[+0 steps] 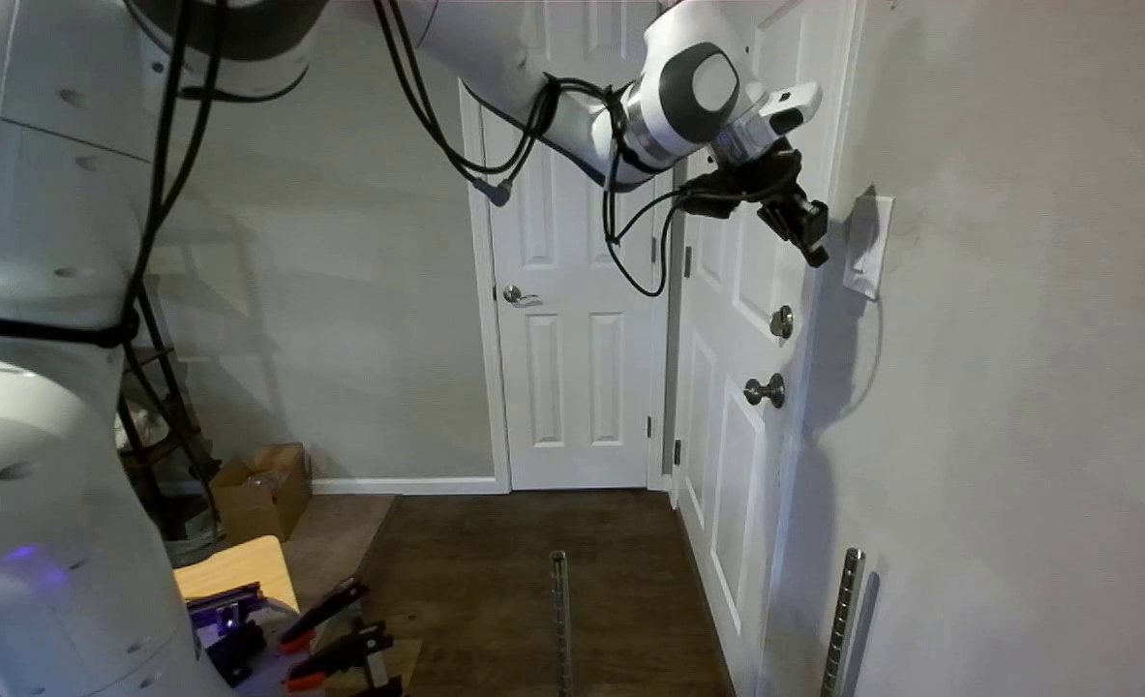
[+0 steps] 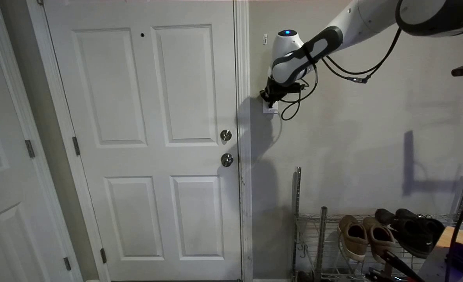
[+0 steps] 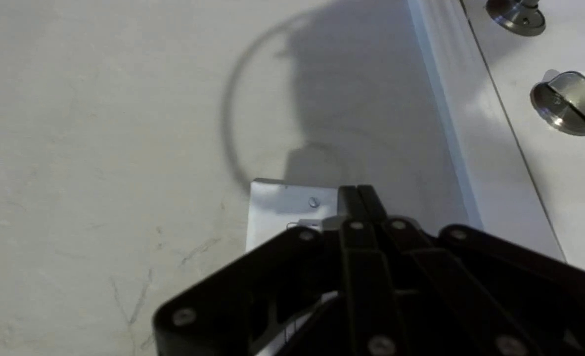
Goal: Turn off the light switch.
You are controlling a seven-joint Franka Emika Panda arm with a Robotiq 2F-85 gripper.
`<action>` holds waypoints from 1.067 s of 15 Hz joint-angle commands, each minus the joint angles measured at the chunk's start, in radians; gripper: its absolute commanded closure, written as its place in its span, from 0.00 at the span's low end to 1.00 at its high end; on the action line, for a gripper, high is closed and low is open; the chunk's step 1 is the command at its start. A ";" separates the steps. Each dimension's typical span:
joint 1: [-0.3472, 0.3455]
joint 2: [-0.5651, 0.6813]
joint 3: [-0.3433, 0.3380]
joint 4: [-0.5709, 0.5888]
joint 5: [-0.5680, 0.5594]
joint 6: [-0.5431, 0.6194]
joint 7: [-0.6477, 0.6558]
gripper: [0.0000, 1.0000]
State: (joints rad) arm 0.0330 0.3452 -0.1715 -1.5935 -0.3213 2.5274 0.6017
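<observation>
Light switch (image 3: pixel 283 210) on wall (image 3: pixel 99 123), eight o'clock from end effector (image 3: pixel 357 189) in wrist view, tips closed together on nothing; a push from here may skid past the switch's edge onto wall, sideways misalignment the likely cause.

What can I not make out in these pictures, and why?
Light switch, wrist view: partly hidden by the gripper.
Its on or off position, in both exterior views: too small or behind the gripper.
Door knob, wrist view: cut off by the top edge.
Small white fitting, in an exterior view: too small to identify.
</observation>
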 commanded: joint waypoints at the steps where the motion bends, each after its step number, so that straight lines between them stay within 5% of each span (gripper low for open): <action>1: 0.013 0.018 -0.031 0.013 -0.004 0.027 0.052 0.96; 16: -0.007 0.133 -0.045 0.147 0.073 -0.010 0.030 0.96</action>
State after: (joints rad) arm 0.0315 0.4405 -0.2089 -1.4926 -0.2860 2.5324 0.6196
